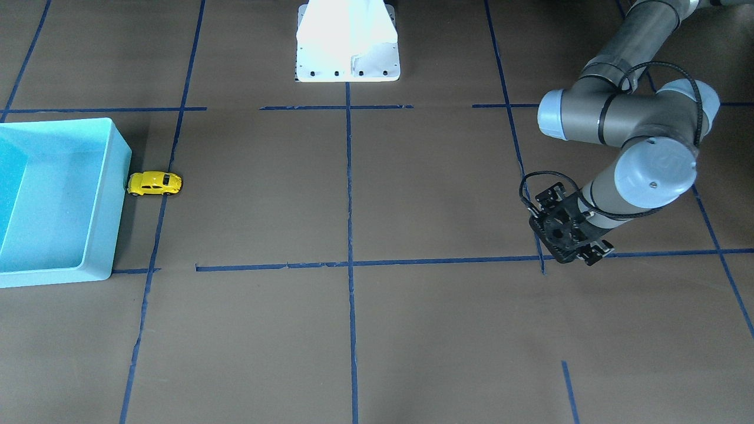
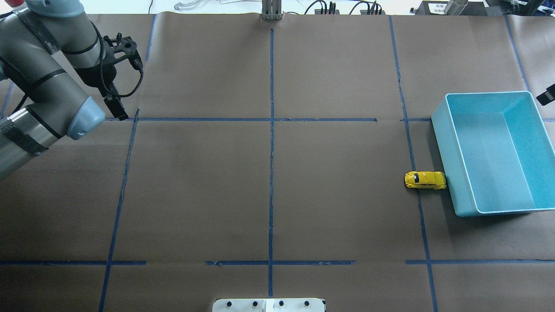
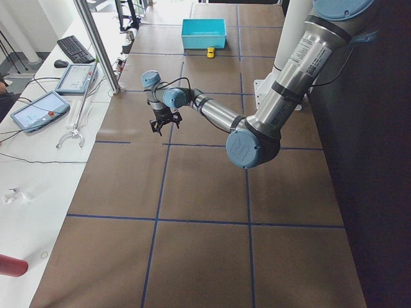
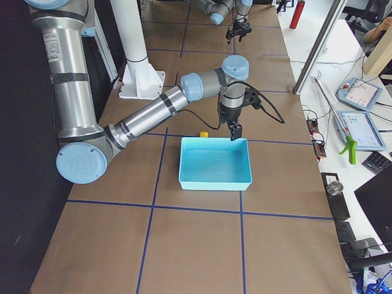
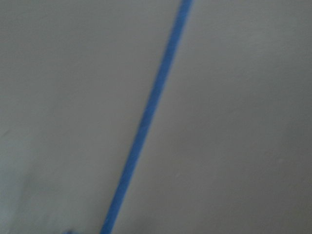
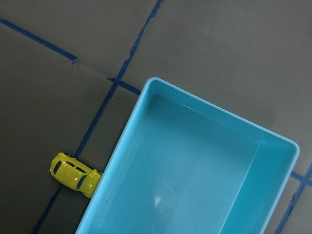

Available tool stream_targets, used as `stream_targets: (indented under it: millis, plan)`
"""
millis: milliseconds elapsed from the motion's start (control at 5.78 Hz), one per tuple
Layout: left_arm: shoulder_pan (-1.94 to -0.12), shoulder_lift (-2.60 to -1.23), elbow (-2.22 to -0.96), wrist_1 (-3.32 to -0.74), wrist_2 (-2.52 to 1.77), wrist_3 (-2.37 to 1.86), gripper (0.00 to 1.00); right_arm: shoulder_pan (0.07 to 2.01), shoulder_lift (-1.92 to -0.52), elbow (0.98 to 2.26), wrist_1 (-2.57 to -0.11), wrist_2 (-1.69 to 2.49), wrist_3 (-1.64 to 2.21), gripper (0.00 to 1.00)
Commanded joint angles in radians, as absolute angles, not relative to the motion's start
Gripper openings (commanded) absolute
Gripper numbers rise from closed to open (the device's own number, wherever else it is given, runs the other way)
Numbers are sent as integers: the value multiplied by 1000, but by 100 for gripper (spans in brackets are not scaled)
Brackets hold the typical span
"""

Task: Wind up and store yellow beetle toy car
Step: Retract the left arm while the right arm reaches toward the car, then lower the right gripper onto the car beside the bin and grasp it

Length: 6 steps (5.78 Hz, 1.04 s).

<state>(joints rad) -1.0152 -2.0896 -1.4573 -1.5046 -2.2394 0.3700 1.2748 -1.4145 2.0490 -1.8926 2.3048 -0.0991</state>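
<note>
The yellow beetle toy car (image 1: 155,183) (image 2: 425,180) stands on the brown table on its wheels, its nose against the outer wall of the light blue bin (image 1: 122,203) (image 2: 443,147). In the right wrist view the car (image 6: 75,174) touches the bin's left wall (image 6: 119,151). My right gripper (image 4: 234,131) hangs over the bin's far rim; only a sliver of it (image 2: 545,95) reaches the overhead view, but it is open. My left gripper (image 1: 584,254) (image 2: 119,112) hovers far from the car, open and holding nothing.
The bin is empty inside. Blue tape lines divide the brown table into squares. The white robot base (image 1: 347,44) stands at mid-table on the robot's edge. Monitors, tablets and cables lie on the side benches beyond the table.
</note>
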Motion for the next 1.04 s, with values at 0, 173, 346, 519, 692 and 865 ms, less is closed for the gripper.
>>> stream_targets:
  millis: [0,173,346,519,692,865]
  plan:
    - [-1141,-1977,-1453,-1497,-2243,365,100,1070,-1338,2071,-1891,2208,-106,100]
    - [-1234,-1894,-1453,-1505,-2243,367,100,1027,-1322,2115,-1893,2160,-116,100]
    - [-1331,-1855,-1454,-1506,-2244,367,100,984,-1316,2123,-1891,2158,-227,100]
    - [-1436,-1803,-1456,-1506,-2246,368,100,951,-1299,2114,-1846,2160,-335,100]
    - [-1531,-1752,-1454,-1506,-2250,370,100,924,-1314,2070,-1750,2161,-354,100]
    - [-1566,-1706,-1462,-1509,-2247,339,100,860,-1336,2024,-1670,2157,-363,100]
